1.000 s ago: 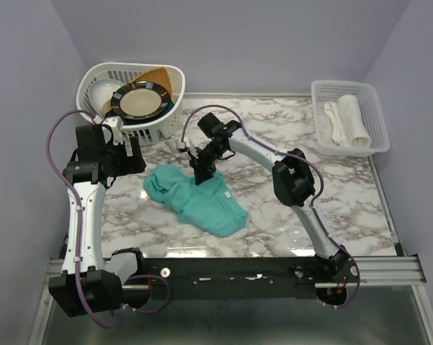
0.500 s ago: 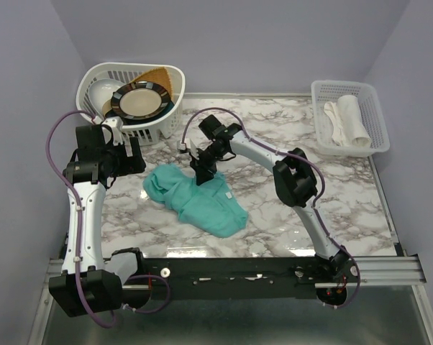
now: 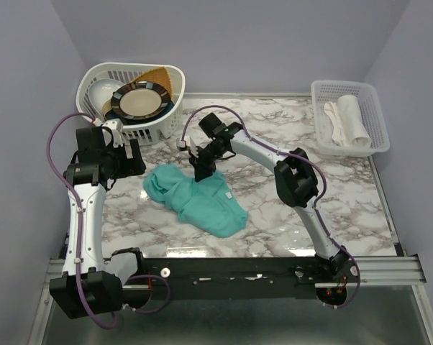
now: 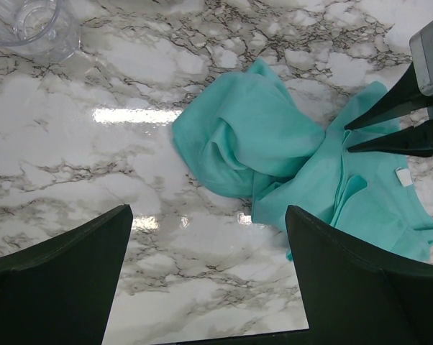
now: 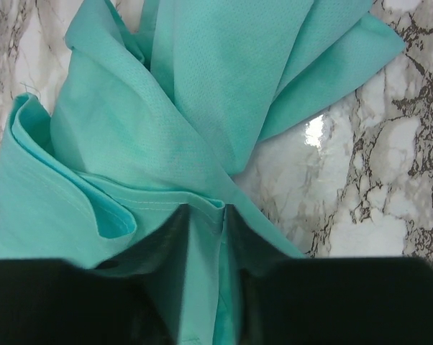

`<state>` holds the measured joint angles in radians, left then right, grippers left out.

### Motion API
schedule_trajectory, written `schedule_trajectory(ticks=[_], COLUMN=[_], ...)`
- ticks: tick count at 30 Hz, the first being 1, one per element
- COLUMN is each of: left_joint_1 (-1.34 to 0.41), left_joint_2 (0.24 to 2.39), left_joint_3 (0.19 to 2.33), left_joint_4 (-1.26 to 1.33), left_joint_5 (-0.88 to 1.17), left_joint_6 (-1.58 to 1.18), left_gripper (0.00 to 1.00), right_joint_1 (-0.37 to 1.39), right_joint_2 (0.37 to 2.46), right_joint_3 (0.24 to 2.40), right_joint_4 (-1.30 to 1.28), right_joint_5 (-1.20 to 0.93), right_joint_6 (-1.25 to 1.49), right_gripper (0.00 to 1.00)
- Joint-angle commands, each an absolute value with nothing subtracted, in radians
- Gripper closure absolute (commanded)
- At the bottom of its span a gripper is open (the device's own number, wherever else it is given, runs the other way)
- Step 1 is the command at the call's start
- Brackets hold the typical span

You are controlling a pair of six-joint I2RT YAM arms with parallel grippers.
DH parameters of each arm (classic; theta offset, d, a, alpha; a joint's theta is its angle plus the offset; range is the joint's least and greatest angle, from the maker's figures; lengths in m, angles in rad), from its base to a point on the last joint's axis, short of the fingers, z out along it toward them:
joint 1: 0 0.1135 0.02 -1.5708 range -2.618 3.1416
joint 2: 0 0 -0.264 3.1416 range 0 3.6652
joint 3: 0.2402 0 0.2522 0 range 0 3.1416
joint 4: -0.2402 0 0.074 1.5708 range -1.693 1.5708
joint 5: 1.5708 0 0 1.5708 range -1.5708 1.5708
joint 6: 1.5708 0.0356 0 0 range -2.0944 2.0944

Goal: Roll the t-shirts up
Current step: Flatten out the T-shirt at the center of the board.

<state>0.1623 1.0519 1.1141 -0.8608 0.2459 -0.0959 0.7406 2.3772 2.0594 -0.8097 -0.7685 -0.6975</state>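
At table point(image 3: 346, 194) centre in the top view, the t-shirt point(image 3: 195, 198) lies crumpled. The right gripper point(image 3: 201, 175) stands on its 12 o'clock edge. The left gripper point(image 3: 130, 159) sits apart at 9 o'clock.

Left wrist view: the left gripper's jaws are spread wide above the table, with the t-shirt point(image 4: 260, 136) at 2 o'clock.

Right wrist view: the right gripper point(image 5: 206, 215) appears to be closing on a raised t-shirt point(image 5: 202, 86) fold, though shadow obscures the contact.

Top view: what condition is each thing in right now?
t-shirt: crumpled, not yet rolled.
right gripper: closing on a fold of the t-shirt.
left gripper: open, empty.
basket: holds a rolled white cloth.
rack: holds a tilted plate.
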Motion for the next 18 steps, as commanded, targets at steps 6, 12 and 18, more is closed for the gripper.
schedule_trajectory(ticks=[6,12,18], left_joint_1=[0.17,0.152,0.135], left_joint_2=[1.055,1.133,1.264], left_joint_3=[1.114,1.08,1.124], left_joint_4=[-0.824,-0.802,-0.871], left_joint_5=[0.302,0.514,0.561], left_joint_6=[-0.061,0.225,0.498], left_gripper=[0.02,0.02,0.05], right_joint_1=[0.735,0.719,0.696], right_joint_2=[2.275,1.917,1.669], right_joint_3=[2.111,1.981,1.933], right_joint_4=[-0.894,-0.89,-0.914], right_joint_5=[-0.727,-0.66,-0.513], right_joint_6=[-0.719,-0.703,-0.658], right_gripper=[0.95,0.99,0.99])
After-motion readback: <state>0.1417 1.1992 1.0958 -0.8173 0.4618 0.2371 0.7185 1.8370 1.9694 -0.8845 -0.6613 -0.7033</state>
